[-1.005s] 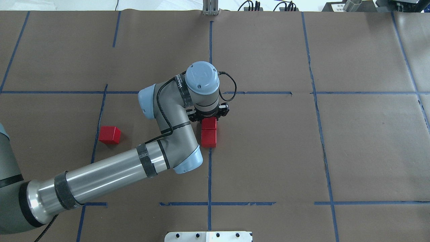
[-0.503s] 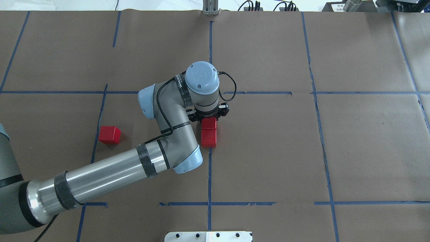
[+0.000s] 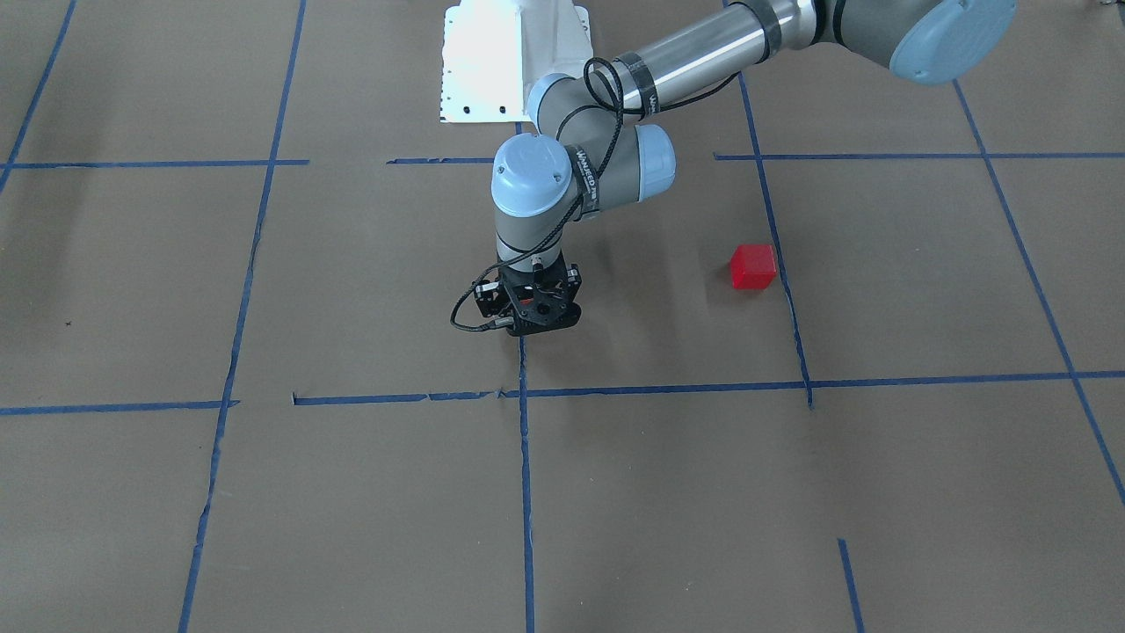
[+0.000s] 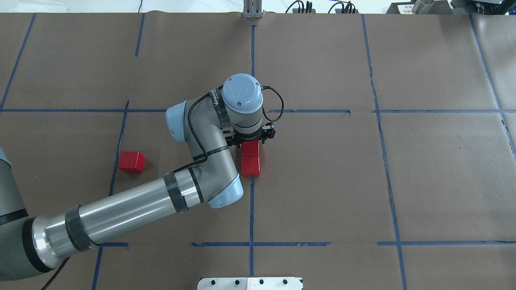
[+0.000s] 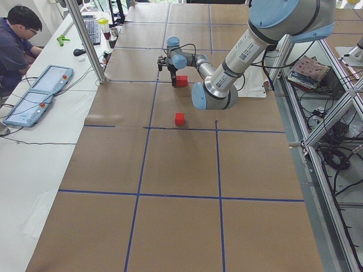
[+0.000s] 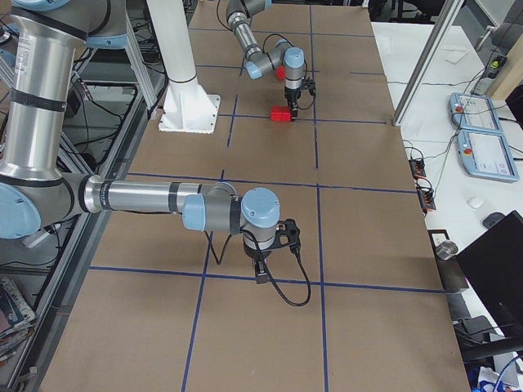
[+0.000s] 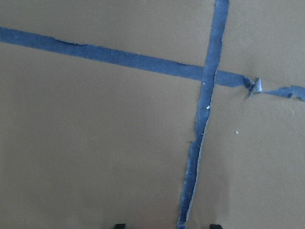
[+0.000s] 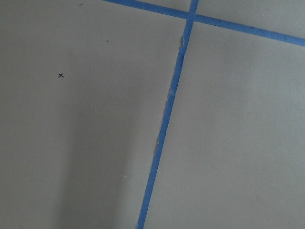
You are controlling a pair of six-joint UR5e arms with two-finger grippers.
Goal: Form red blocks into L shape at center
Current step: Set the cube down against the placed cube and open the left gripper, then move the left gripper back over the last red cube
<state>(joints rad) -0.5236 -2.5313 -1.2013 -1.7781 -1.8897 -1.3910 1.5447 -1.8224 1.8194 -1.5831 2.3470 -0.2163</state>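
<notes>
From across the table: left gripper (image 3: 529, 321) hangs low over the center (image 3: 668, 334), right on the vertical tape (image 3: 525, 457). Its black body and the wrist hide two of the blocks. Only the third block (image 3: 753, 266) shows, well apart toward the robot's left, just beside another tape line. Fingers can't be read from this side.

Overhead: the hidden pair shows. Far block (image 4: 251, 148) is partly under the gripper. Near block (image 4: 250, 166) touches it on the robot's side. Both sit in a straight row on the center line. Left arm (image 4: 133, 205) covers the paper between the pair and the third block.

Left side view: the pair reads as one red blob at the gripper, too small to split. A person (image 5: 17, 39) sits at the white bench.

Right side view: right gripper (image 6: 260, 273) points down at the paper (image 6: 376, 245), well apart from every block. Can't tell if its fingers are apart or together.

Left wrist: two dark fingertips (image 7: 119, 225) just clip the bottom edge, clearly apart, with the far block between them just below the frame, but the gripper is holding nothing. Blocks are out of frame.

Right wrist: paper, a tape cross and a small x mark (image 8: 60, 75). Fingers are out of frame.
</notes>
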